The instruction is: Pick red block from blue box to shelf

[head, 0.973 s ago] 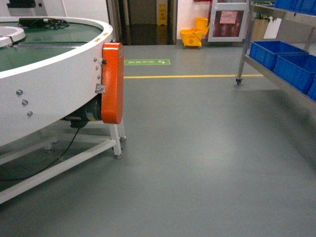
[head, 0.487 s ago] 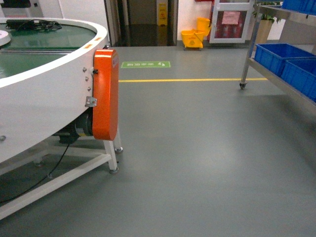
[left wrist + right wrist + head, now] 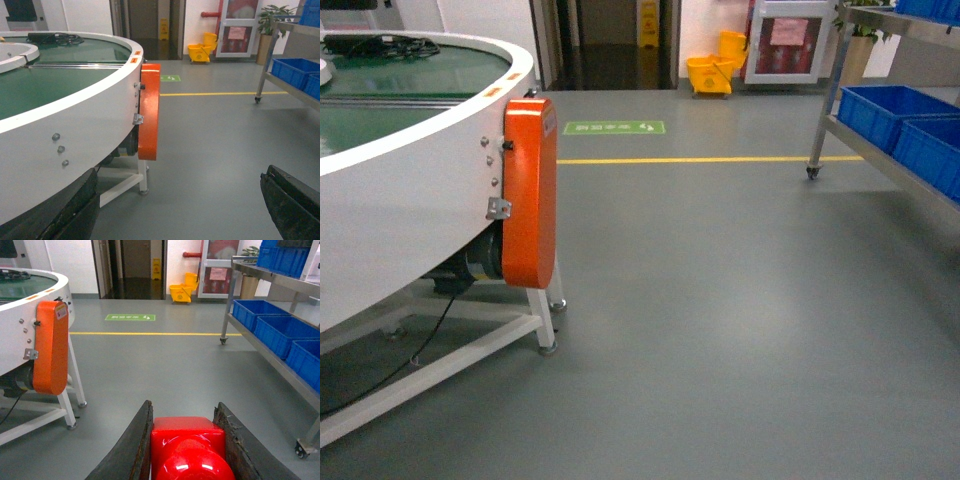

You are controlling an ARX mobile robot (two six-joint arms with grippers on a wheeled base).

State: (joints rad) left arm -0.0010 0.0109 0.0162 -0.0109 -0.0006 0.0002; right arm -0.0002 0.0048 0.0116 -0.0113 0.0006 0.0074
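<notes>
The red block (image 3: 187,450) fills the bottom of the right wrist view, glossy, with its round stud facing the camera. My right gripper (image 3: 184,412) is shut on it, one dark finger pressed against each side, above the grey floor. In the left wrist view my left gripper (image 3: 181,172) is open, its dark fingers far apart with only floor between them. The shelf (image 3: 830,90), a steel rack on casters, stands at the right, and its post shows as shelf (image 3: 228,300) and shelf (image 3: 265,70). Blue boxes are in view. Neither gripper shows in the head view.
A round white conveyor (image 3: 410,190) with a green belt and an orange motor cover (image 3: 530,190) stands close on the left on white legs. Blue crates (image 3: 275,330) sit on the rack. A yellow floor line (image 3: 690,160) and a yellow mop bucket (image 3: 710,75) lie ahead.
The head view has rolled forward: the orange cover looms larger and further left, and the rack has slid toward the right edge.
</notes>
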